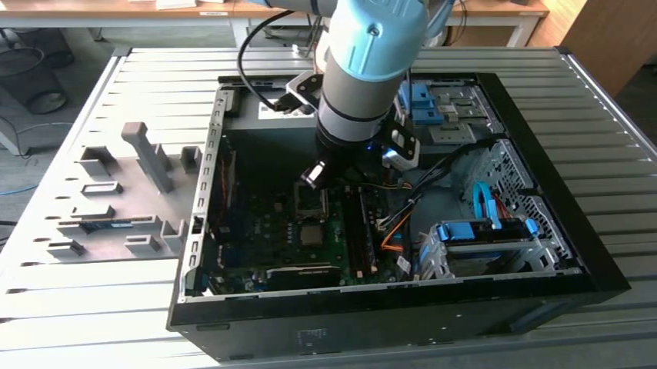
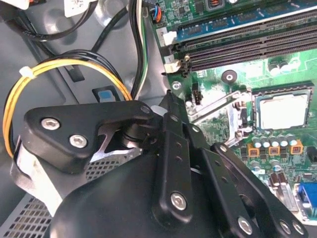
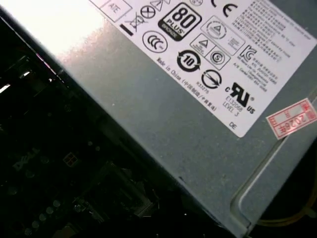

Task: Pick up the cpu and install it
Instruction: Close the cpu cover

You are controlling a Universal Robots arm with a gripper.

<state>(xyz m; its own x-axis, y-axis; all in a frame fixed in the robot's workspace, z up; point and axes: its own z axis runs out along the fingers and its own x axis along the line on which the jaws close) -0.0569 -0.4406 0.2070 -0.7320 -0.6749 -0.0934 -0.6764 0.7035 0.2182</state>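
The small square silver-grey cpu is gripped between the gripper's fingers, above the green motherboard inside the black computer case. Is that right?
Not quite. In the second wrist view the small square silver-grey cpu lies in its black socket frame on the green motherboard, apart from the black gripper linkage. The rest holds: all this sits inside the black computer case.

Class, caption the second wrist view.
Pincer poised over green motherboard, silver cpu seated in its open socket.

Silver-grey cpu (image 2: 284, 110) on green motherboard (image 2: 223, 64) — black gripper (image 2: 163, 163).
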